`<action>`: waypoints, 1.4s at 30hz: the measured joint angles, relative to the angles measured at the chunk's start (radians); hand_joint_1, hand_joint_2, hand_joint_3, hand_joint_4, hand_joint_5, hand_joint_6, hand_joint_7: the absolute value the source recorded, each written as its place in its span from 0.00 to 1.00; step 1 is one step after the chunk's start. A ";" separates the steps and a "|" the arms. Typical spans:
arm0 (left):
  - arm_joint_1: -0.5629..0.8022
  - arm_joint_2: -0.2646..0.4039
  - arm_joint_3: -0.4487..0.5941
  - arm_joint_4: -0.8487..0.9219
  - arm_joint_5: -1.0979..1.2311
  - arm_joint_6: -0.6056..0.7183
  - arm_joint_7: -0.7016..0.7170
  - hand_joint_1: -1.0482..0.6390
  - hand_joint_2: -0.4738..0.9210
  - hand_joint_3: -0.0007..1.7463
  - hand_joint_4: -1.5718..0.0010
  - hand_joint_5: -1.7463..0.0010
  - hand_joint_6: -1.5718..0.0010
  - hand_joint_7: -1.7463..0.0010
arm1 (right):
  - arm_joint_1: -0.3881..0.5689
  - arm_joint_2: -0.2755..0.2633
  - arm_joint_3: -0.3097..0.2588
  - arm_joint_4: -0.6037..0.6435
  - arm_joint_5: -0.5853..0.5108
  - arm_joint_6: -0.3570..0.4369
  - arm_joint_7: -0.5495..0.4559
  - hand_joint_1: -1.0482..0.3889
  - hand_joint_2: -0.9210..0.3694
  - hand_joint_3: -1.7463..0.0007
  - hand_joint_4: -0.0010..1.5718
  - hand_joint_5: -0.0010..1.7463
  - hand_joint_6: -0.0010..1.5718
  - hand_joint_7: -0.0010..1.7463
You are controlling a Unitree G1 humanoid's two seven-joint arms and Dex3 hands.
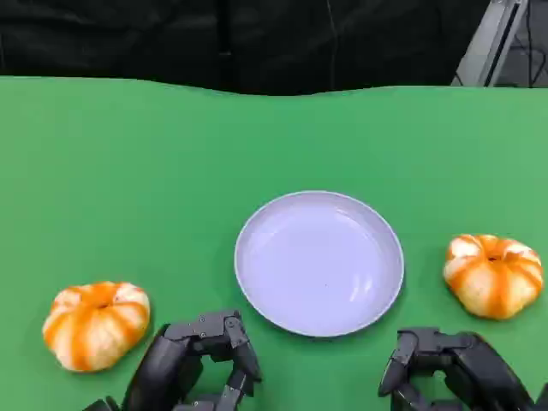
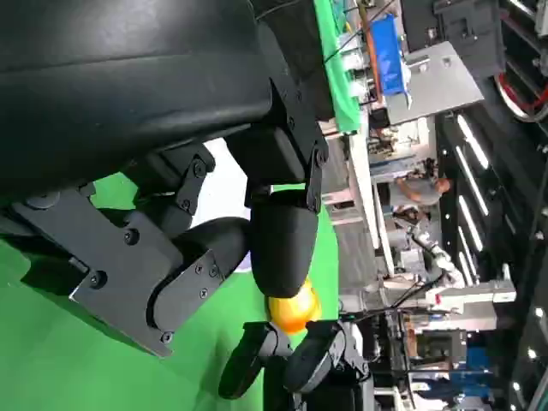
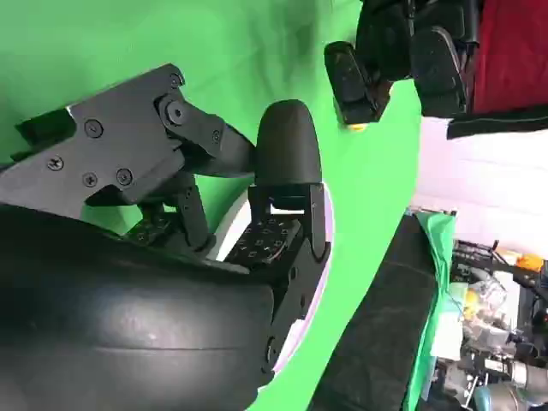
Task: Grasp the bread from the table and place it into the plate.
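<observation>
1. Low at lower left, the left hand hovers with its fingers apart, holding nothing.
2. Likewise the right hand, lower right.
3. Breads: left bun lower left, right bun at right edge.
4. Plate sits centre.

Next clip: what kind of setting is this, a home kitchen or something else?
Probably a robotics lab or workshop, not a kitchen: a green cloth-covered table backed by black drapery, and, past the table in the left wrist view, cluttered benches and equipment racks with a person standing.
</observation>
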 measured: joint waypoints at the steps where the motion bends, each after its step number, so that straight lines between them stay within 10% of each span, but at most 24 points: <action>1: -0.001 0.000 0.000 0.002 0.000 0.000 0.000 0.51 0.64 0.76 0.46 0.08 0.44 0.21 | -0.002 0.000 0.000 0.001 0.000 -0.001 0.000 0.66 0.21 0.48 0.52 0.83 0.54 0.67; 14: -0.018 -0.001 0.000 0.026 -0.001 -0.016 -0.001 0.51 0.64 0.74 0.46 0.08 0.44 0.21 | -0.010 0.000 -0.004 0.014 0.003 -0.009 0.008 0.67 0.21 0.49 0.52 0.83 0.54 0.67; 21: -0.018 -0.003 0.001 0.035 -0.014 -0.017 -0.007 0.52 0.81 0.50 0.44 0.22 0.40 0.42 | -0.014 0.000 -0.005 0.026 0.004 -0.012 0.012 0.66 0.21 0.48 0.52 0.83 0.54 0.67; 26: -0.018 -0.003 0.006 0.035 -0.010 -0.018 0.006 0.43 0.93 0.25 0.34 0.74 0.28 0.91 | -0.014 0.000 -0.006 0.026 0.006 -0.012 0.014 0.67 0.21 0.49 0.52 0.83 0.55 0.67; 31: -0.018 0.000 0.011 0.022 -0.007 -0.018 0.008 0.37 1.00 0.08 0.42 0.99 0.47 1.00 | -0.015 0.000 -0.006 0.026 0.007 -0.014 0.014 0.66 0.21 0.48 0.52 0.83 0.54 0.67; 42: 0.040 0.059 0.023 -0.212 0.063 0.038 0.082 0.21 1.00 0.07 0.64 0.99 0.73 1.00 | -0.016 0.001 -0.006 0.027 0.002 -0.015 0.005 0.66 0.21 0.48 0.52 0.83 0.54 0.67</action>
